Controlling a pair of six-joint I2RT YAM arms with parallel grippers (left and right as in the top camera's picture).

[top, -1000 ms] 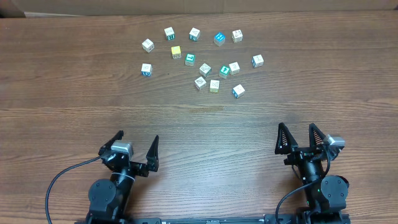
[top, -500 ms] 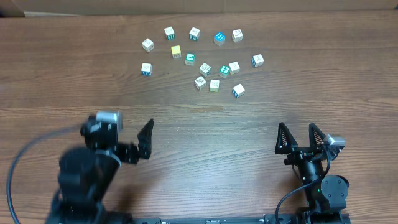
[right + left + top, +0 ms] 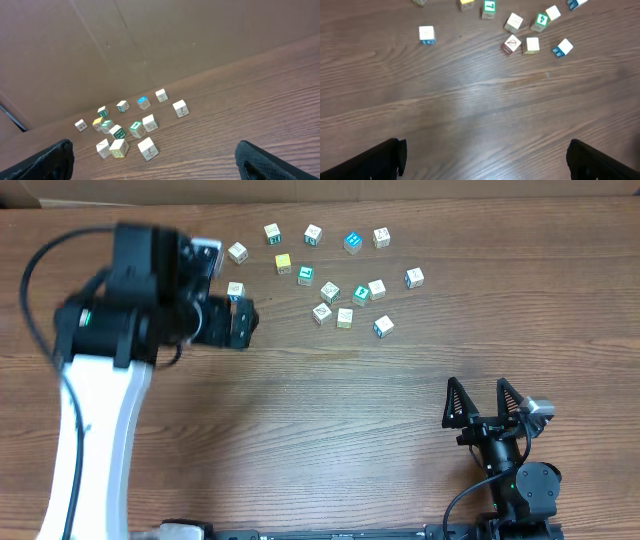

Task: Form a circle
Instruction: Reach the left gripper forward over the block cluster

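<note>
Blocks point(image 3: 330, 292) scattered just ahead of wide left jaws; right jaws well apart.

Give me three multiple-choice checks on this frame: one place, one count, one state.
1. Where do the blocks lie?
A) scattered on the far part of the table
B) in a tray
C) stacked in one tower

2. How many blocks are there?
A) 5
B) 15
C) 40

3. How do the right fingers stand?
A) shut on a block
B) spread apart, holding nothing
C) out of view

Answers:
1 A: the overhead view shows them loose near the far edge.
2 B: fifteen separate cubes count out overhead.
3 B: only bare wood shows between the fingers.
</note>
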